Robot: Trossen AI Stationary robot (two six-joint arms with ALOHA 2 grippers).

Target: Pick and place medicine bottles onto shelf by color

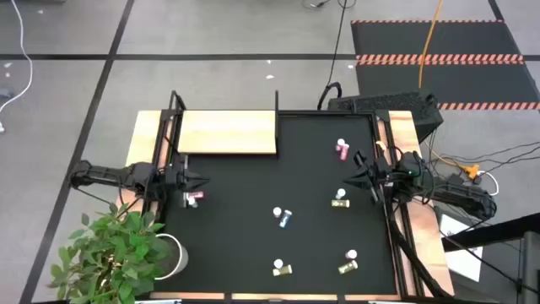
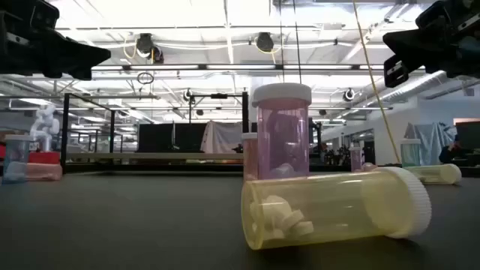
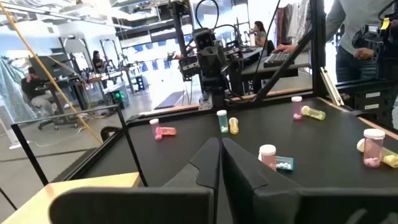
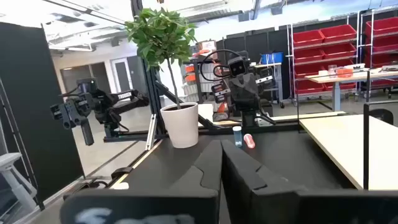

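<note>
Several small white-capped bottles are scattered on the black mat. A pink pair lies far right. A yellow one is just on the near side of my right gripper. A blue and pink pair sits mid-mat, and yellow ones lie near the near edge. A pink and blue pair sits just on the near side of my left gripper. The pale wood shelf lies flat at the far left with nothing on it. Both grippers hover shut, touching nothing.
A potted plant in a white pot stands at the near left corner. Black frame rails run along the mat's left and right sides. In the low view a pink bottle stands behind a lying yellow one. People work in the room beyond.
</note>
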